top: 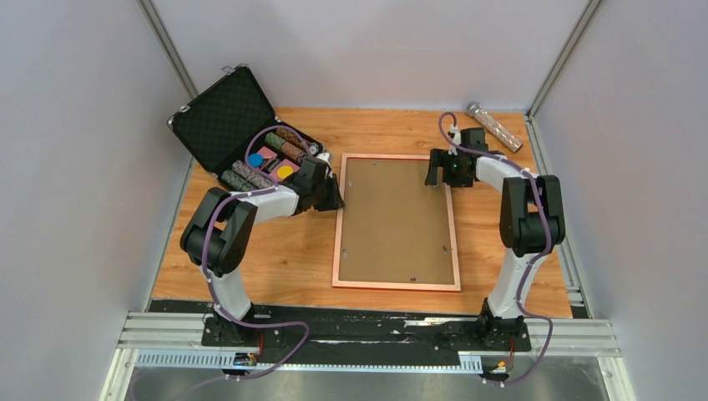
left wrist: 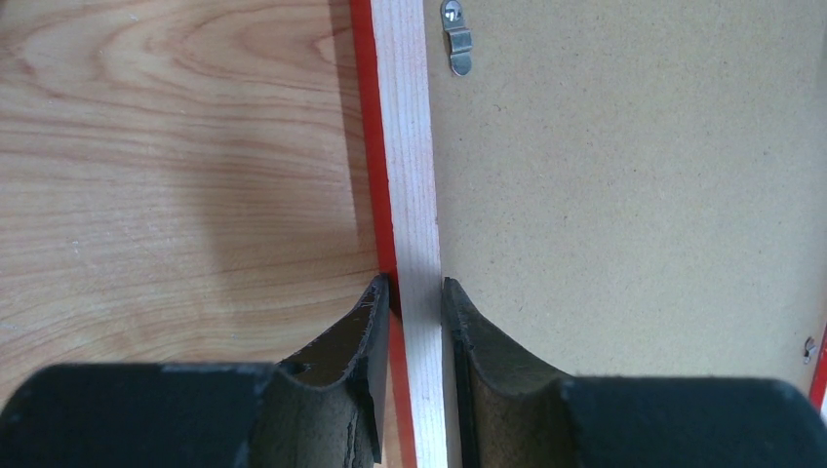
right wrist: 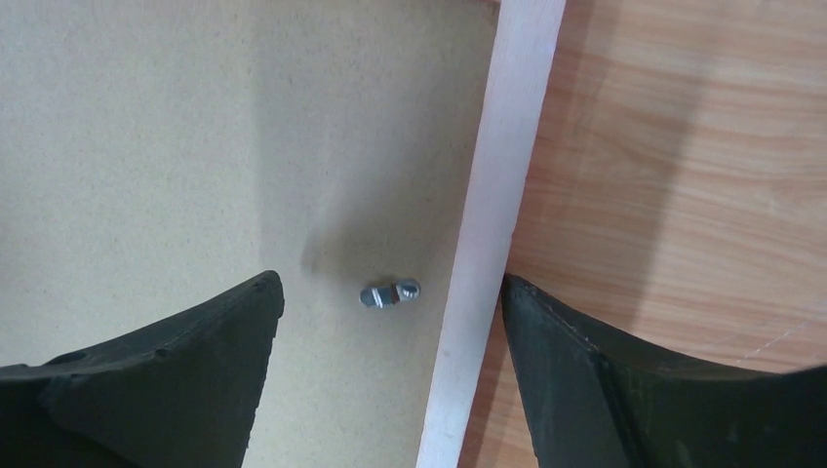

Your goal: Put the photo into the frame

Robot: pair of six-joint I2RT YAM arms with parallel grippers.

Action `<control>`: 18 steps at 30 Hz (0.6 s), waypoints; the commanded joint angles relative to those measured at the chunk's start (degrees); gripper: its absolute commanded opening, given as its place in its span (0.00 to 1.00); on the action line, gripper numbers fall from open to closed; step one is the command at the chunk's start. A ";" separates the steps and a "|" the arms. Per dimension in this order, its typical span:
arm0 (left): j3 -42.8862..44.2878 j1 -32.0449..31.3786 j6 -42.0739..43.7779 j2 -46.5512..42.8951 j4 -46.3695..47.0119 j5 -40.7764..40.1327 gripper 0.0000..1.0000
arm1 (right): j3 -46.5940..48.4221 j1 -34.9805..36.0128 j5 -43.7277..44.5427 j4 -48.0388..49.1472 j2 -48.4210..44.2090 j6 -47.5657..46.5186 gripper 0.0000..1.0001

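The frame (top: pixel 337 242) lies face down in the middle of the table, its pinkish-copper rim up. The brown backing board (top: pixel 396 221) sits inside it. The photo is out of view. My left gripper (top: pixel 336 198) is shut on the frame's left rim near the far corner. In the left wrist view the fingers (left wrist: pixel 416 292) pinch the pale rim with its red edge (left wrist: pixel 405 146) beside the board (left wrist: pixel 624 195). My right gripper (top: pixel 440 177) is open over the frame's far right rim. In the right wrist view it (right wrist: pixel 388 281) straddles the rim (right wrist: pixel 507 146) and a small metal clip (right wrist: pixel 390 292).
An open black foam-lined case (top: pixel 225 113) with rolls and coloured discs stands at the back left, just behind my left arm. A glittery tube (top: pixel 494 127) lies at the back right. Grey walls close in the table on three sides.
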 commanded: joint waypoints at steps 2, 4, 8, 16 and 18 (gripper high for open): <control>-0.77 -0.33 -0.52 -0.53 2.63 -0.96 0.06 | 3.21 0.05 4.62 0.49 2.28 0.12 0.85; -0.91 -0.37 -0.50 -0.91 2.76 -1.12 0.06 | 2.96 0.12 5.53 0.45 2.33 -0.07 0.85; -0.86 -0.33 -0.54 -0.89 2.61 -1.11 0.06 | 2.75 -0.02 6.41 0.42 1.99 -0.69 0.84; -1.09 -0.36 -0.37 -1.46 2.51 -1.50 0.06 | 0.93 -0.50 6.68 0.20 0.81 -3.00 0.80; -1.04 -0.30 -0.33 -1.44 2.51 -1.49 0.06 | 0.82 -0.78 6.69 0.10 0.84 -3.55 0.79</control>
